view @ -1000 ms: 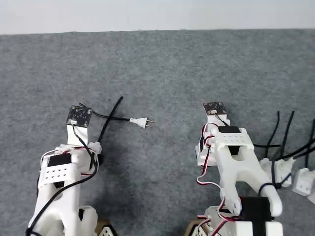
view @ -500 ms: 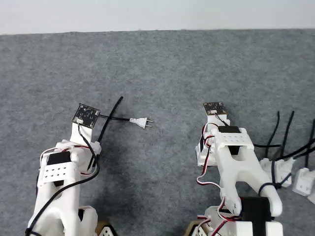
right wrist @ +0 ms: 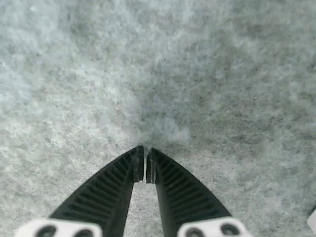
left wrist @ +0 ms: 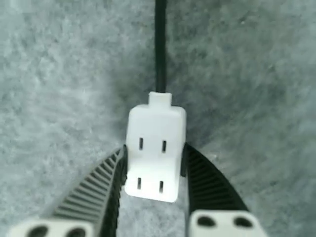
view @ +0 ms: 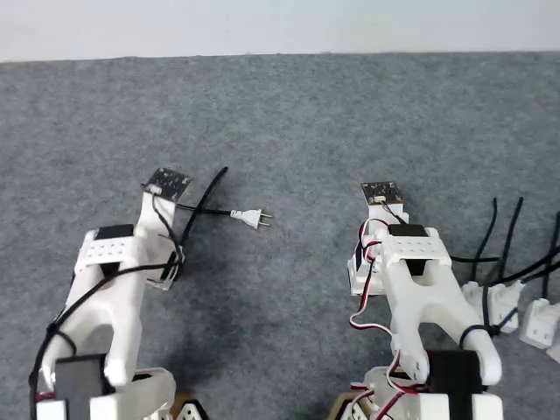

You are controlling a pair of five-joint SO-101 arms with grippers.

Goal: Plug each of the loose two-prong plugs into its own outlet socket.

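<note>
A white two-prong plug (view: pixel 252 218) lies on the grey carpet, prongs pointing right, its black cord running left under the left arm (view: pixel 122 271). My left gripper (left wrist: pixel 154 149) is shut on a white outlet socket (left wrist: pixel 156 148), which has two pairs of slots and a black cord (left wrist: pixel 160 44) leading away from it. In the high view this socket is hidden beneath the left wrist, just left of the plug. My right gripper (right wrist: pixel 144 150) is shut on nothing and hangs low over bare carpet. The right arm (view: pixel 411 262) stands well right of the plug.
At least three more white outlet sockets (view: pixel 494 302) (view: pixel 540 322) with black cords sit at the right edge beside the right arm. A loose black cord (view: pixel 206 201) crosses the plug's cord near the left wrist. Bare carpet (view: pixel 306 122) stretches ahead of both arms.
The left arm has stretched forward and to the right, bringing its wrist closer to the plug; the loose cord shifted slightly with it. The right arm and the plug stayed still.
</note>
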